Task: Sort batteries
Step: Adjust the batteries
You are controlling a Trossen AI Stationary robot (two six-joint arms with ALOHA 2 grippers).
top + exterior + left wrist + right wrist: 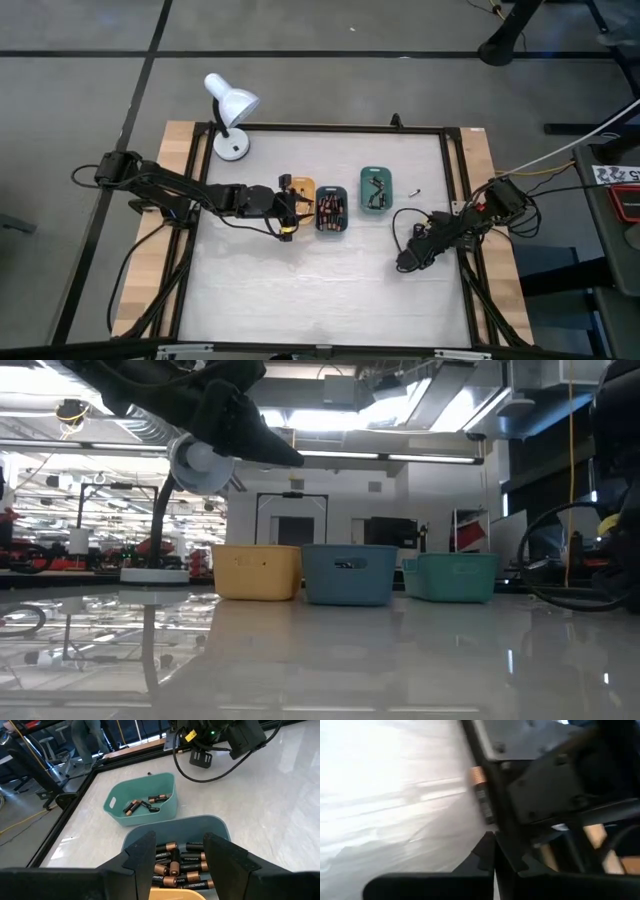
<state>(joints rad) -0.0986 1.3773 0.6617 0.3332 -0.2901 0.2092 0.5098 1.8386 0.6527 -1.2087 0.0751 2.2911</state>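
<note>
Copper-capped black batteries (177,865) fill the dark blue-grey plastic tray (210,827) that sits just ahead of my left gripper (176,856). Its two dark fingers (142,855) stand spread apart with nothing between them. From overhead I see that gripper (291,208) hovering over the orange plastic tray (303,187), the nearest of the three to it, with the blue-grey tray (332,214) touching that one on the far side. Beyond, a little apart, is the green rounded tray (142,800), holding a few more batteries (145,804) loose on its floor. In the level view across the table the three trays stand in a row, yellow-orange (257,571), blue (349,573) and green (456,576).

My right gripper (407,262) moves low over the white tabletop (300,290), well away from the trays and clenched shut on nothing. One stray battery (481,795) lies close beside it against the black table frame (485,750). A white desk lamp (229,110) stands at the table's far corner behind my left arm.
</note>
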